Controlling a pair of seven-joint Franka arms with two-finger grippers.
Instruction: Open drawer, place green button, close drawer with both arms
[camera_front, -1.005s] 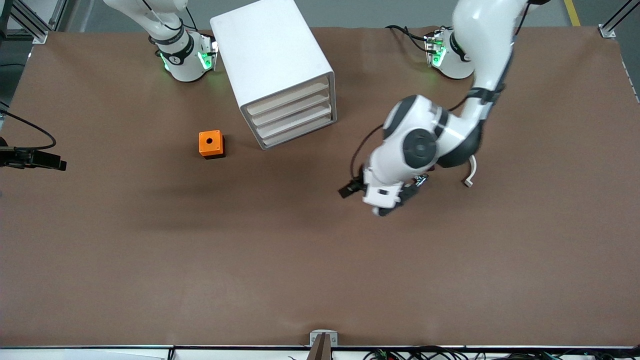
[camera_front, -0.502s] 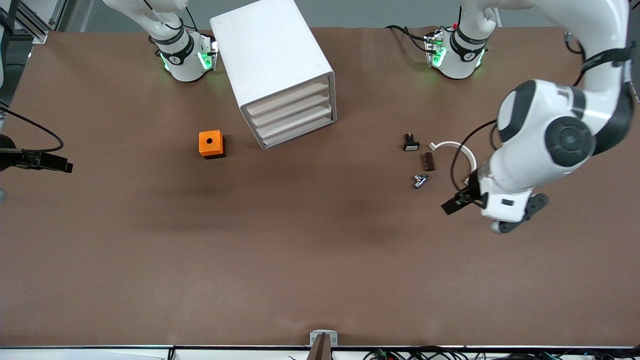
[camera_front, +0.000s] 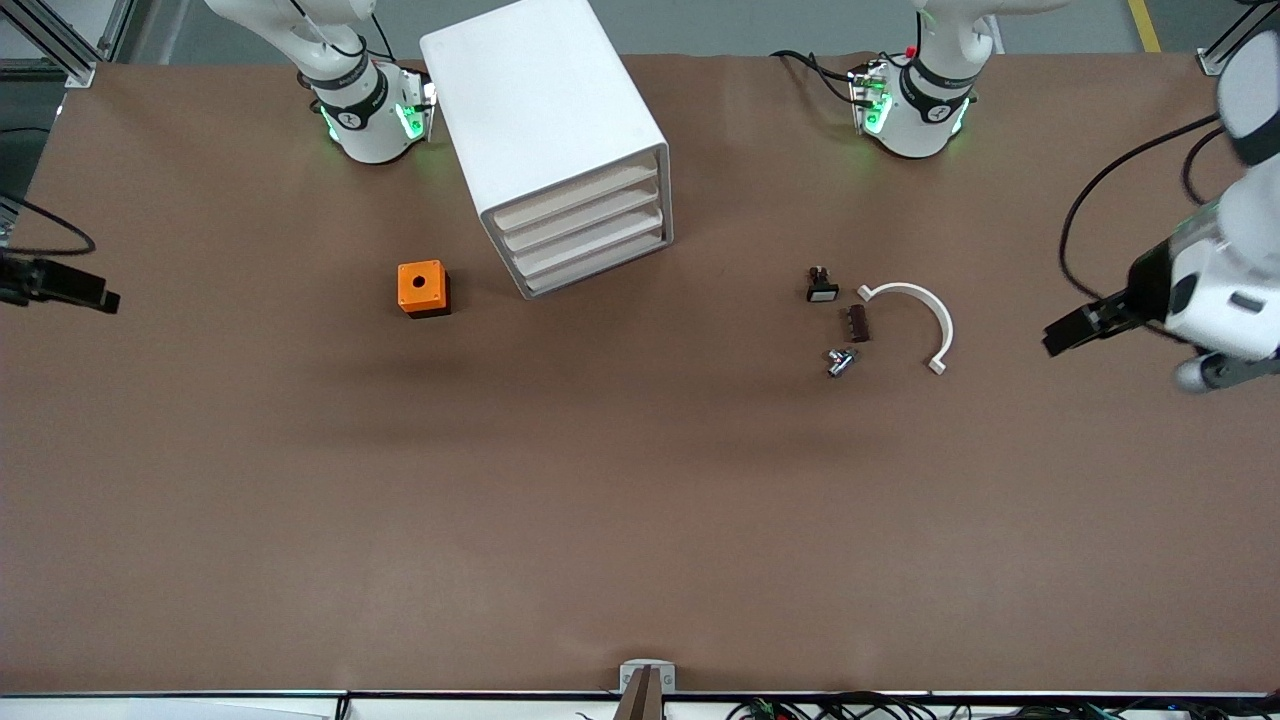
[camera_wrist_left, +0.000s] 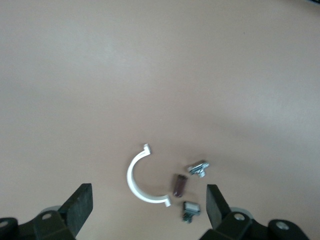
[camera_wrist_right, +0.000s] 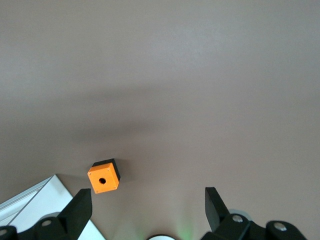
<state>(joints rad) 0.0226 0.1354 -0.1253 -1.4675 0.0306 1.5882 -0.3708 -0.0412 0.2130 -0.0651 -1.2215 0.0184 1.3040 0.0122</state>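
On the table, near the twelve o'clock edge as the front camera sees it, stands the cabinet (camera_front: 545, 130), its four drawer fronts turned toward about five o'clock. Every drawer (camera_front: 585, 232) is pushed in flush. An orange cube (camera_front: 423, 288) sits at about eight o'clock from those fronts, near the cabinet but apart from it.

A cluster of small parts lies at roughly four o'clock from the cabinet, well apart from it. The button (camera_front: 840, 361) is the one nearest the camera, a tiny silvery and dark piece whose cap colour is not clear. A brown piece (camera_front: 857, 323) lies at one o'clock from it, and a black part (camera_front: 822, 287) at eleven o'clock from that. A white curved clip (camera_front: 915, 310) arcs at three o'clock from the brown piece.

The left gripper (camera_wrist_left: 148, 207) hangs over bare table at three o'clock from the cluster, jaws wide and holding nothing. The right gripper (camera_wrist_right: 148, 207) hangs at nine o'clock from the cube, over the right arm's end of the table, jaws also wide and holding nothing
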